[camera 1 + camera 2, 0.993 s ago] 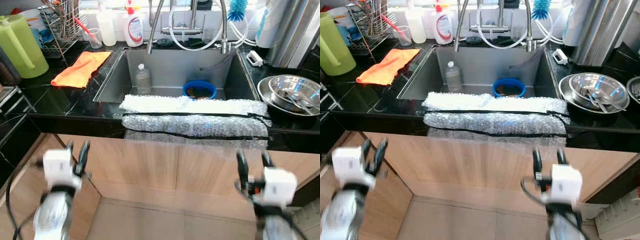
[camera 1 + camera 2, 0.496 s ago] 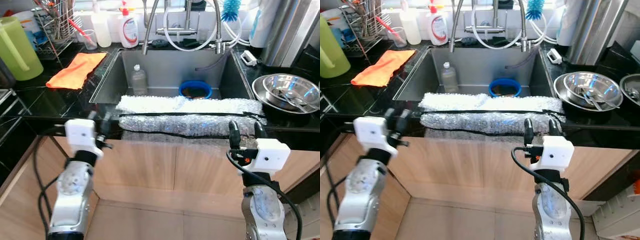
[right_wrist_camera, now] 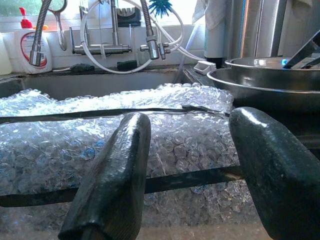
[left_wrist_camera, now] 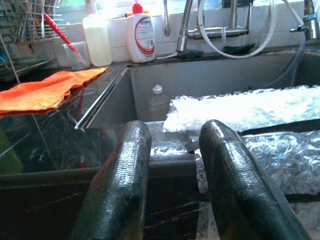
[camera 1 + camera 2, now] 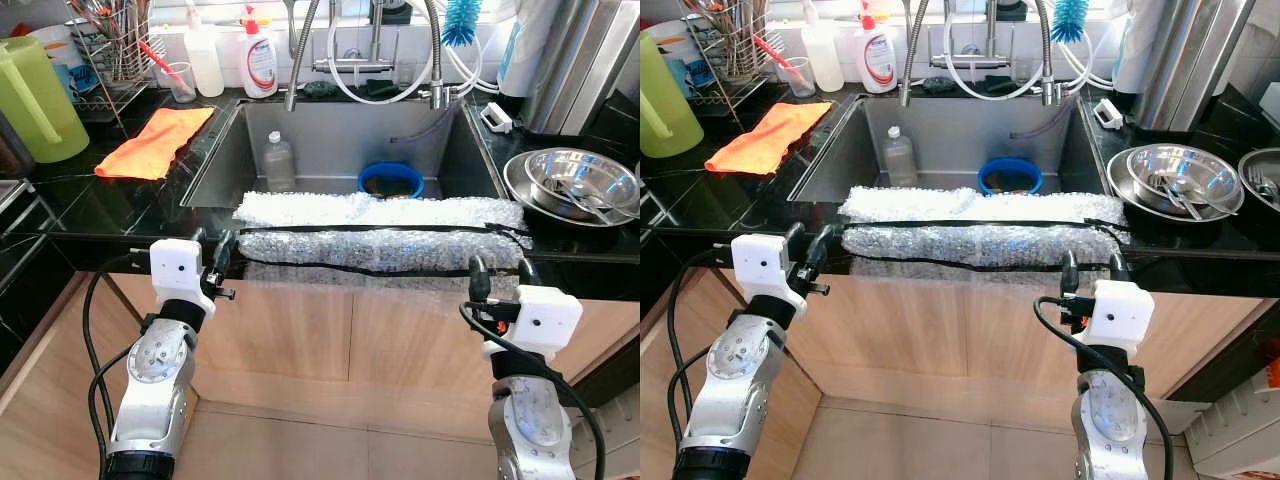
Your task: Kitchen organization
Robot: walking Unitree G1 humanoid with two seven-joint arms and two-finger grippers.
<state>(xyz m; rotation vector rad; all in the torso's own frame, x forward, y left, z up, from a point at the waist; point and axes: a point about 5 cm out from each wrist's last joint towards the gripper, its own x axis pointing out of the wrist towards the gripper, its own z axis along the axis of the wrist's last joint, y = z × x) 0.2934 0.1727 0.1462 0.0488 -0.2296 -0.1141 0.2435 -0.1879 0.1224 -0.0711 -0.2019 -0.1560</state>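
Black counter (image 5: 90, 200) w/ steel sink (image 5: 340, 140) set in the middle. Bubble wrap (image 5: 380, 235), taped w/ black strips, is draped over the sink's front edge and hangs a bit down the wood cabinet front (image 5: 330, 330); prob padding so the robot's body/arms don't knock the hard edge.

In the sink: clear bottle (image 5: 281, 160) upright at left, blue bowl (image 5: 391, 180) near the middle. Left counter: green pitcher (image 5: 38, 95), drying rack (image 5: 115, 55) w/ utensils, orange cloth (image 5: 155, 140) lying flat beside the sink rim. Behind the sink: two soap bottles (image 5: 262, 55), faucet hoses. Right counter: nested steel bowls (image 5: 580, 185) w/ utensils inside, likely what needs sorting.

Left gripper (image 5: 208, 258) is raised to counter height at the wrap's left end, fingers (image 4: 120, 190) spread apart, nothing between them. Right gripper (image 5: 497, 275) sits just below the wrap's right end, fingers (image 3: 112, 185) also parted, empty, pointing at the wrap w/ the steel bowls off to its side.

Judgement: arms are staged for a reach, nothing grasped yet, task barely begun. Which item comes first: can't tell.
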